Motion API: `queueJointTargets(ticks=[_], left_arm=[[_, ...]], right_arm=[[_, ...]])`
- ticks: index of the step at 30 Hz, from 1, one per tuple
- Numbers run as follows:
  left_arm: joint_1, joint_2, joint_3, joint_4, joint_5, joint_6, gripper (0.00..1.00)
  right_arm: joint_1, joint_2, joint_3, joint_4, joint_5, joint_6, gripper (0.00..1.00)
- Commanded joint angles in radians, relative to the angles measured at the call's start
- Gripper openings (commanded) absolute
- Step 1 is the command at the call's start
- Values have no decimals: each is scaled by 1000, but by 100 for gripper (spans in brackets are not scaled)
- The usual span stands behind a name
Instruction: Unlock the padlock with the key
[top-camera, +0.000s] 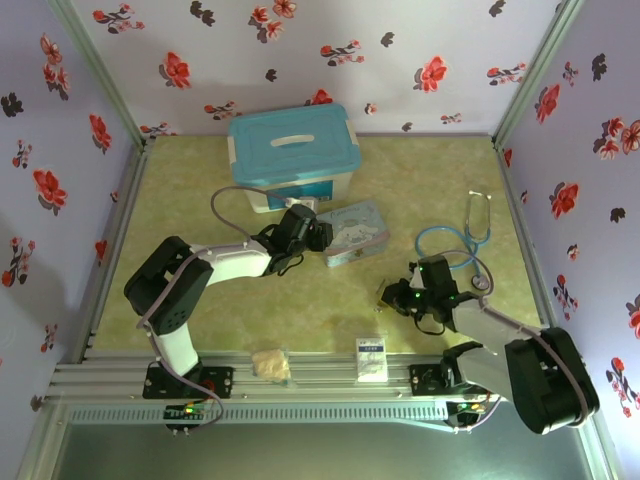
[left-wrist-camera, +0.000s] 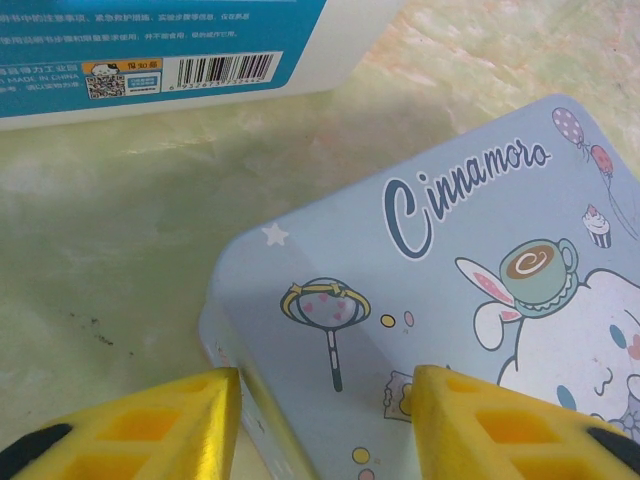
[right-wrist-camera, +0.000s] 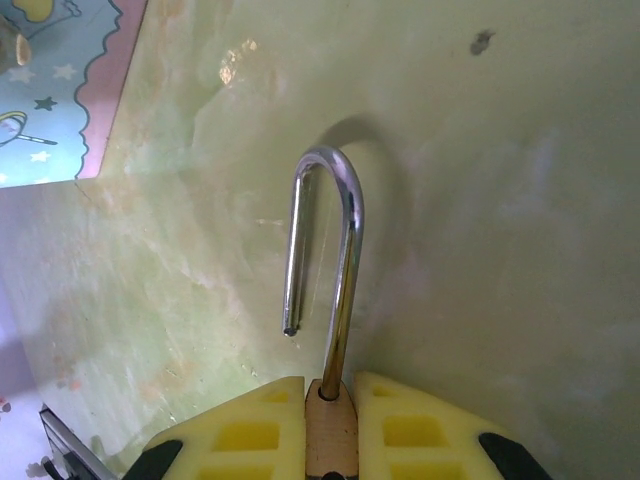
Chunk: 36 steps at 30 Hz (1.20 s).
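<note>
My right gripper is shut on the brass body of the padlock. Its silvery shackle sticks out over the table, one end free of the body, so it stands unlocked. In the top view the right gripper sits low, right of centre, with the padlock at its tip. My left gripper is open over a corner of the pale blue cartoon tin, one finger beside the tin's edge and the other above the lid. The key is out of view.
A teal-lidded storage box stands at the back, just behind the tin. A blue-tubed stethoscope lies at the right. A small white box and a pale lump rest on the front rail.
</note>
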Motion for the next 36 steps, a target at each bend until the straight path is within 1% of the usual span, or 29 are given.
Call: queueJointTargets(ticks=[1,5,6,8,15,19,21,23,25,30,31,32,33,36], left_arm=[[4,42,-35,-183,13,33,48],[10,48,-4,-206,12,41,50],[13,50,6,-206,16,44,51],[15,61,32,-202,26,47,55],[24,133,134,-170,96,33,62],[34,165,155,-129,112,6,63],[54,173,165,-114,111,-11,63],[72,169,179,-110,110,-15,63],[74,143,190,-121,99,11,64],[73,14,174,-167,73,33,66],[73,-14,163,-172,69,39,67],[72,-51,147,-185,60,45,74],[72,-92,129,-200,49,52,74],[72,-240,58,-252,-11,96,75]], right_arm=[[-7,18,30,-170,76,-62,10],[-7,24,100,-286,175,-97,17],[-7,34,122,-308,200,-110,20],[-8,49,152,-334,242,-132,29],[-16,111,227,-352,316,-188,31],[-17,103,253,-327,341,-204,36],[-16,101,282,-360,366,-230,38],[-17,90,302,-390,408,-246,42],[-18,67,315,-399,432,-255,44],[-18,11,358,-421,522,-285,60],[-18,2,365,-423,546,-292,68],[-17,-9,373,-426,583,-299,75],[-19,-24,381,-423,619,-306,80],[-34,-73,391,-391,725,-356,83]])
